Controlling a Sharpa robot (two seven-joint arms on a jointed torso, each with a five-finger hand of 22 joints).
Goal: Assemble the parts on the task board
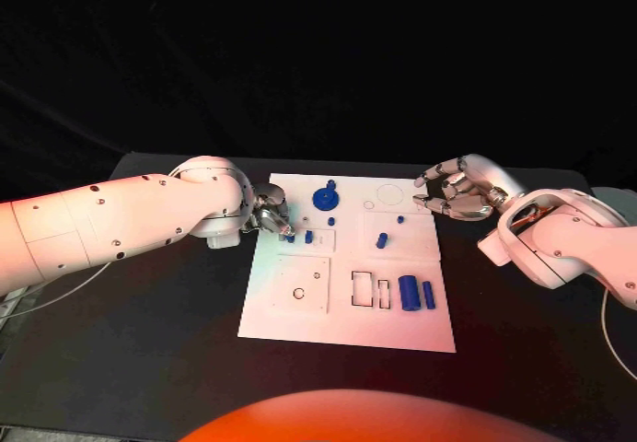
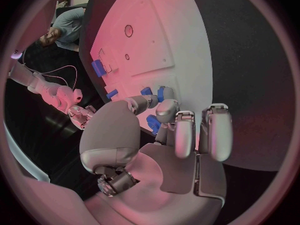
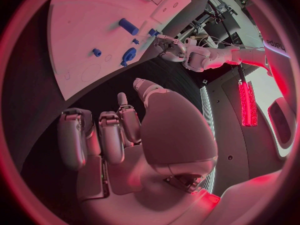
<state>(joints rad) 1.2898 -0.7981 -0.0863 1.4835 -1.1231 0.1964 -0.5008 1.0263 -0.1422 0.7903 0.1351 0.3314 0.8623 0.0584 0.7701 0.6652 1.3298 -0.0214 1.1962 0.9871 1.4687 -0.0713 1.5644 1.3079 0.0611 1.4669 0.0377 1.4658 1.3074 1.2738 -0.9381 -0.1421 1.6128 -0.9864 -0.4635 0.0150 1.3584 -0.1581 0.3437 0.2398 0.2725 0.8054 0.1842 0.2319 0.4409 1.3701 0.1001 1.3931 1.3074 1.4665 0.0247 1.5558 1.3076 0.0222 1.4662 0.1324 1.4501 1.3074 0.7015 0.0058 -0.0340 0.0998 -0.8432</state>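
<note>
- Black table point(image 1: 146, 322) spreads under the scene, and the white task board point(image 1: 348, 318) lies flat in the middle of it.
- Left hand point(image 1: 270, 214) is down at the board's left edge, its fingers point(image 2: 167, 110) curled over a small blue peg point(image 1: 291, 238); the left wrist view shows fingertips right against blue pieces, but whether the peg is actually pinched, I cannot tell.
- Right hand point(image 1: 456, 191) hangs over the table beside the board's far right corner, fingers point(image 3: 106, 135) curled in toward the palm, nothing in them.
- On the board: a blue round part point(image 1: 325, 197) at the far end, two short pegs point(image 1: 309, 237) near the left hand, another small one point(image 1: 382, 240) mid-board.
- Nearer the robot, two blue cylinders point(image 1: 417, 293) lie side by side, just beside the rectangular cut-outs point(image 1: 370, 289).
</note>
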